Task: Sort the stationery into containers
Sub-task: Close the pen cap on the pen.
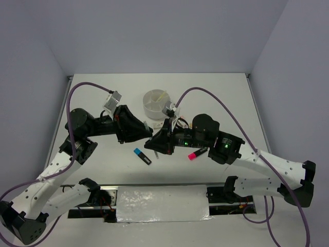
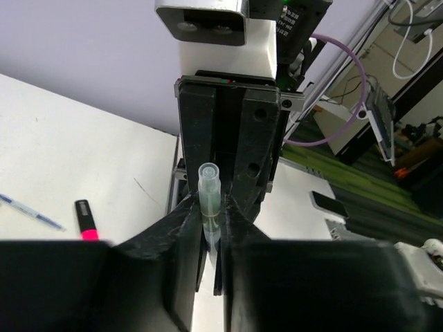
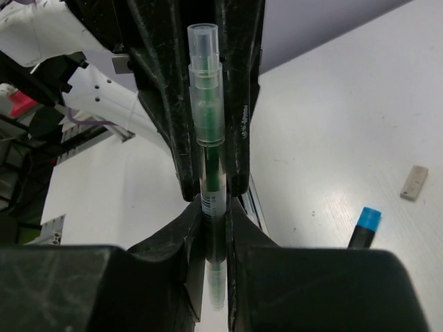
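Observation:
My two grippers meet tip to tip above the table's middle. A green pen (image 3: 211,173) with a clear cap (image 2: 208,187) runs between both sets of fingers. The left gripper (image 2: 210,204) is slightly open around it, and the right gripper (image 3: 213,204) is shut on it. From above, the left gripper (image 1: 145,135) and right gripper (image 1: 156,143) hide most of the pen. The round white container (image 1: 146,99) stands just behind them with a yellow pen (image 1: 162,96) in it. A blue highlighter (image 1: 142,156) and a pink highlighter (image 1: 197,153) lie on the table below the grippers.
A small beige eraser (image 3: 414,182) lies beyond the blue highlighter (image 3: 363,227). A thin light-blue pen (image 2: 31,211) rests by the pink highlighter (image 2: 85,220). A white sheet (image 1: 162,203) covers the near edge between the arm bases.

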You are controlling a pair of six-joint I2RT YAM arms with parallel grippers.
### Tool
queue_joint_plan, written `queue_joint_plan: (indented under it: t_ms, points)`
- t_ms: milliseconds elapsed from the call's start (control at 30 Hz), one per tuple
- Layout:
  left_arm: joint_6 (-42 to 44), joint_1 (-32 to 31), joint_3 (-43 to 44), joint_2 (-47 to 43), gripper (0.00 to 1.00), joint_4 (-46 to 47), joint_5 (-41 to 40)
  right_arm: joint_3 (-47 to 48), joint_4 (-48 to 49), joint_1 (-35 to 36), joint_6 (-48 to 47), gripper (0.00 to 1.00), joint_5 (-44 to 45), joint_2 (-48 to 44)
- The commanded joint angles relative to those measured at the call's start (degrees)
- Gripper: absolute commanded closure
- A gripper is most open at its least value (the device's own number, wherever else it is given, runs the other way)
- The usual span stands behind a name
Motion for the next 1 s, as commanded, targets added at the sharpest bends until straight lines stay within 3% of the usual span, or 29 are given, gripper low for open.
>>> queue_joint_plan:
  t_ms: [0, 33, 133, 267, 400, 633, 867, 967]
  points:
    - [2.48, -0.61, 0.50, -0.08, 0.60, 2.45, -0.29, -0.06, 4.35, 0.06, 0.49, 1.00, 0.77, -0.04]
    - [3.35, -0.70, 0.50, -0.34, 0.33, 0.87, -2.48, -0.59, 4.79, 0.06, 0.75, 1.00, 1.30, -0.22]
    - [5.64, -0.61, 2.51, -0.96, 0.02, -3.61, -6.96, -1.55, 4.88, 0.06, 0.75, 1.00, 3.58, -1.27]
    - [10.21, -0.70, 6.38, -1.13, 0.01, -12.22, -14.51, -1.82, 3.83, 0.06, 0.58, 1.00, 5.26, -1.54]
    - [10.75, -0.70, 7.88, -1.92, 0.01, -13.82, -18.93, -2.00, 3.13, 0.06, 0.66, 1.00, 6.40, -1.19]
    - [9.43, -0.70, 8.06, -1.14, 0.34, -12.24, -18.15, -1.74, 2.60, 0.06, 0.23, 1.00, 6.93, -0.93]
    - [7.93, -0.70, 5.69, -1.22, 0.51, -8.82, -16.30, 0.02, 1.63, 0.06, -0.21, 1.00, 7.55, 0.56]
    - [7.76, -0.61, 6.12, -0.70, 0.76, -8.89, -15.33, 1.69, 0.84, 0.06, -0.83, 1.00, 7.72, 1.97]
